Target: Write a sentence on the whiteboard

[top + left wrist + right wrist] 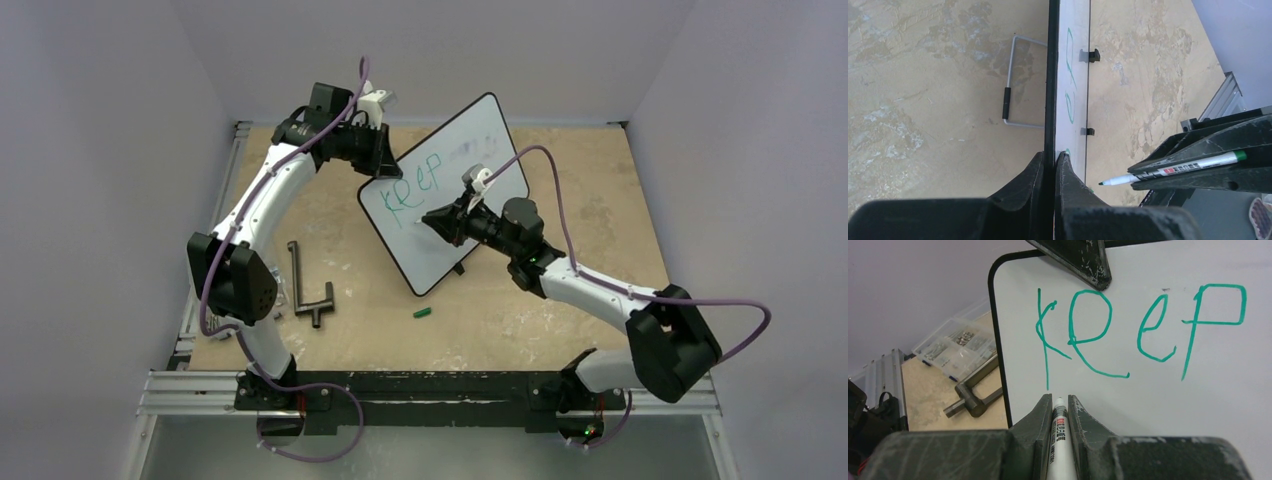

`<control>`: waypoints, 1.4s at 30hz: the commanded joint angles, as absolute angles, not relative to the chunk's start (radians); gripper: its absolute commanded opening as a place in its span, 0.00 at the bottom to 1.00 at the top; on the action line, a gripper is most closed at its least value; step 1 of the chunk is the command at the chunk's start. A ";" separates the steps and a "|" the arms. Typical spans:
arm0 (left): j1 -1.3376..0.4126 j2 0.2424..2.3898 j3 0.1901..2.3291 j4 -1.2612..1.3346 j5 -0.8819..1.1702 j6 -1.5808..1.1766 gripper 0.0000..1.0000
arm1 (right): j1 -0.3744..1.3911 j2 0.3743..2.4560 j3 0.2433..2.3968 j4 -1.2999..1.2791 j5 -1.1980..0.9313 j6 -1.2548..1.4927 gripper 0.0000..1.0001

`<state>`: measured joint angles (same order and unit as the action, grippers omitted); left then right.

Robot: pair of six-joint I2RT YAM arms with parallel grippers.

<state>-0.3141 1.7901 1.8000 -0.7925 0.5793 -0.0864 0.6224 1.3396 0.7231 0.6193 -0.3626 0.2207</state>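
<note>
Top external view has the glossy white whiteboard with rounded corners and a thin black frame (pixel 470 150) standing tilted on the scuffed tan plywood table (pixel 590 200), toward its far middle and turned cornerwise between the two arms. The left gripper (pixel 383 160) holds it at the upper left edge. In the left wrist view its black fingers (pixel 1068 172) are pinched onto the board's rim, one on each face. The green handwritten lettering (pixel 1140 327) reads "Keep" in a single line across the top of the board, with the K near the left corner. The right gripper (pixel 1060 402) is closed on a white marker pen with a black and red label (pixel 1058 440). Its barrel runs between the fingers and its tip points at the board just under the stem of the K. From the left wrist view the tip sits just off the board's face, with a thin gap showing. Behind the board a bent grey wire stand with a black sleeve (pixel 1010 85) rests on the table, and two small black feet (pixel 1093 55) stick out from the front face. Near the board's lower corner a small green cylindrical piece (pixel 422 313) lies on the table, and to its left lies a dark metal T-shaped handle (pixel 308 290). A clear plastic compartment box of small parts (pixel 955 347) shows past the board's left edge in the right wrist view
</note>
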 commanded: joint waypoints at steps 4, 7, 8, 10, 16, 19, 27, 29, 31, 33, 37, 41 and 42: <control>-0.286 1.819 1.768 -0.848 0.342 -0.031 0.00 | 0.644 1.382 0.752 0.714 -0.372 0.206 0.00; -0.284 1.819 1.766 -0.849 0.341 -0.035 0.00 | 0.650 1.397 0.762 0.719 -0.366 0.205 0.00; -0.284 1.819 1.767 -0.850 0.338 -0.035 0.00 | 0.650 1.400 0.766 0.720 -0.362 0.204 0.00; -0.284 1.821 1.763 -0.851 0.334 -0.037 0.00 | 0.650 1.407 0.775 0.720 -0.353 0.205 0.00; -0.284 1.822 1.764 -0.851 0.340 -0.040 0.00 | 0.650 1.436 0.810 0.713 -0.316 0.204 0.00; -0.284 1.819 1.764 -0.851 0.339 -0.040 0.00 | 0.650 1.450 0.828 0.708 -0.310 0.204 0.00; -0.284 1.818 1.764 -0.852 0.337 -0.040 0.00 | 0.649 1.485 0.837 0.699 -0.294 0.210 0.00; -0.284 1.816 1.764 -0.852 0.336 -0.040 0.00 | 0.650 1.488 0.827 0.699 -0.295 0.210 0.00; -0.283 1.816 1.765 -0.853 0.337 -0.040 0.00 | 0.650 1.487 0.814 0.695 -0.294 0.209 0.00; -0.283 1.815 1.765 -0.853 0.336 -0.040 0.00 | 0.650 1.483 0.797 0.695 -0.292 0.208 0.00; -0.282 1.813 1.765 -0.853 0.335 -0.040 0.00 | 0.650 1.469 0.740 0.698 -0.294 0.217 0.00; -0.282 1.813 1.767 -0.852 0.334 -0.040 0.00 | 0.651 1.451 0.672 0.718 -0.299 0.240 0.00; -0.282 1.813 1.767 -0.853 0.335 -0.040 0.00 | 0.652 1.445 0.649 0.726 -0.300 0.247 0.00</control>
